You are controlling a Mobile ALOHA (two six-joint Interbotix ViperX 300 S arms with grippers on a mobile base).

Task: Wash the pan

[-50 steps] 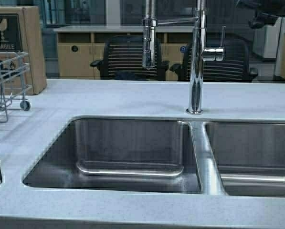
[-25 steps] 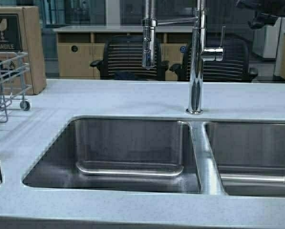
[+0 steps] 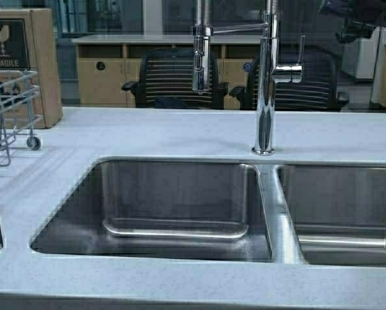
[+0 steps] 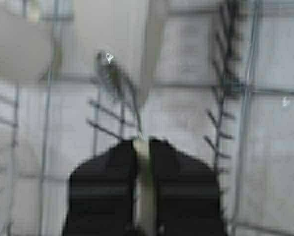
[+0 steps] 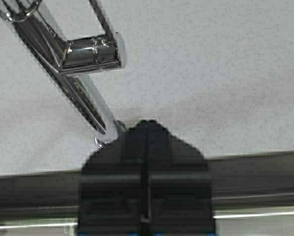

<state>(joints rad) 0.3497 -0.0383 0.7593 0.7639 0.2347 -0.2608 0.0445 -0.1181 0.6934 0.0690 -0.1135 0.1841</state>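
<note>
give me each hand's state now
Left hand: opening around a thin pale edge over the dish rack; what it holds cannot be told.
Right hand: closed, empty.

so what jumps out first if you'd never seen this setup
The steel double sink set in the pale speckled counter, with the tall chrome faucet behind its divider. Over the wire dish rack, the left pincer is opening around a thin cream pan edge; the right pincer, shut, hangs by the faucet.

the blurred left wrist view hides what pale thing the left gripper is opening around; dish rack is cut off.
</note>
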